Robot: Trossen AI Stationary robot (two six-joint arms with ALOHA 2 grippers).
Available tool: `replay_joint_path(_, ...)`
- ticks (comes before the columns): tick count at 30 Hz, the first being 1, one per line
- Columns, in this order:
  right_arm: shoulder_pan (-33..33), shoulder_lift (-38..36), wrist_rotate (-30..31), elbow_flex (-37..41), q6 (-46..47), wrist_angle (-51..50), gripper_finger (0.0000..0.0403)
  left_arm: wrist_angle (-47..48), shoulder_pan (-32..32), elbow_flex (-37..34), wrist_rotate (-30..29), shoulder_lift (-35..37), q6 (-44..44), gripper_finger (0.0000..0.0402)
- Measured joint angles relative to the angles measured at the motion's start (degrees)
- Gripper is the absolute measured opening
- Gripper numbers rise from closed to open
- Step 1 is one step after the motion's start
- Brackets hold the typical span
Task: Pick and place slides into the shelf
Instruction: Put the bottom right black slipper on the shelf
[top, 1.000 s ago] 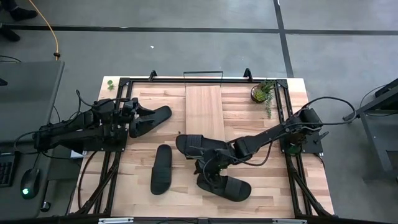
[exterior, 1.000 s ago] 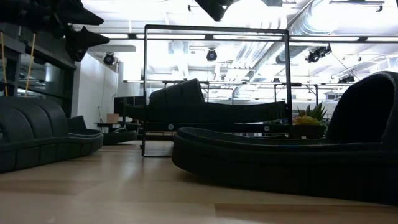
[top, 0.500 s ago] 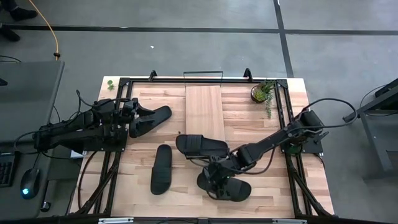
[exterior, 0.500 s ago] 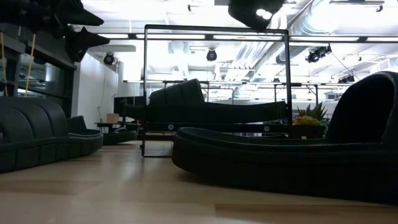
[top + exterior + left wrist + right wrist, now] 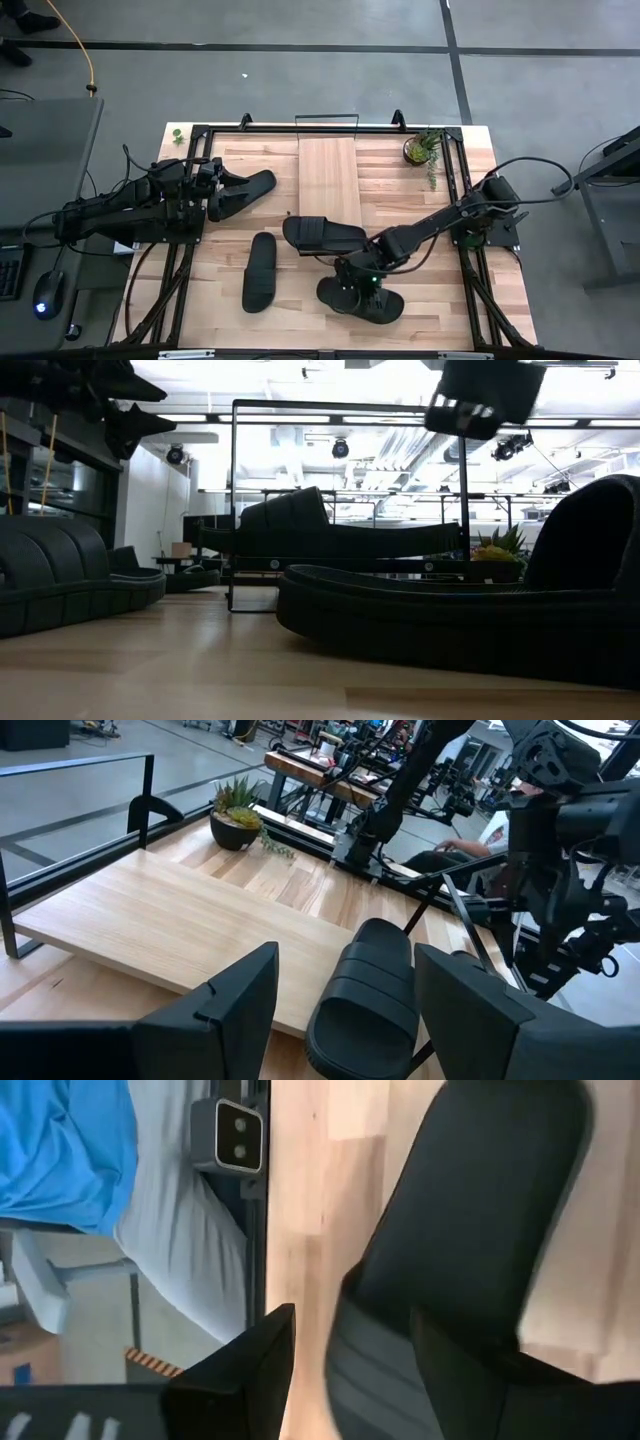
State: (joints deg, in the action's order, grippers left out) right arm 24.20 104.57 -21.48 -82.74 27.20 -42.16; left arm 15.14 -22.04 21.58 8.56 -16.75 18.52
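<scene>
Several black slides lie on the wood tabletop. One (image 5: 243, 192) is just ahead of my left gripper (image 5: 214, 187), which is open at the left. Another slide (image 5: 260, 270) lies near centre-left. A third (image 5: 322, 235) lies at the near end of the shelf (image 5: 330, 178). In the left wrist view this slide shows between and beyond the gripper. My right gripper (image 5: 353, 288) is open and hangs tipped down over the near slide (image 5: 362, 300). That slide's ribbed strap (image 5: 380, 1370) is below the gripper (image 5: 352, 1320).
A potted plant (image 5: 421, 148) stands at the far right of the table. Black frame rails (image 5: 455, 190) run along both sides. A small camera (image 5: 238, 1125) sits at the table's near edge, close to the near slide. The shelf's wire frame (image 5: 350, 405) rises behind the slides.
My right gripper has swung from beside the centre slide toward the table's near edge. It has sunk a little and tipped and rolled, so it now points down over the near slide. The slides lie as before.
</scene>
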Motion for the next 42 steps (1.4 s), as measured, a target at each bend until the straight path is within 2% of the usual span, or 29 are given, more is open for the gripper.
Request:
replay_joint_path(8, -1.68, 0.02, 0.82, 0.0, -9.96, -0.45, 0.019, 0.0, 0.0, 0.0, 0.0, 0.01, -0.04, 0.0216)
replay_joint_path(15, -1.56, 0.98, 1.36, -0.1, -13.16, 0.37, 0.019, 0.0, 0.0, 0.0, -0.22, 0.01, -0.1, 0.0216)
replay_joint_path(24, -0.06, 6.18, 1.3, -0.05, -16.9, 0.76, 0.019, 0.02, -0.07, 0.0, -0.61, 0.0, -0.22, 0.0216)
replay_joint_path(30, -0.12, 6.27, 0.14, -0.02, -20.29, 0.34, 0.019, 0.02, -0.07, 0.0, -0.63, 0.0, -0.22, 0.0216)
replay_joint_path(42, 0.25, 6.27, -2.91, -0.02, -18.27, -3.88, 0.019, 0.02, -0.07, 0.0, -0.63, 0.0, -0.22, 0.0216)
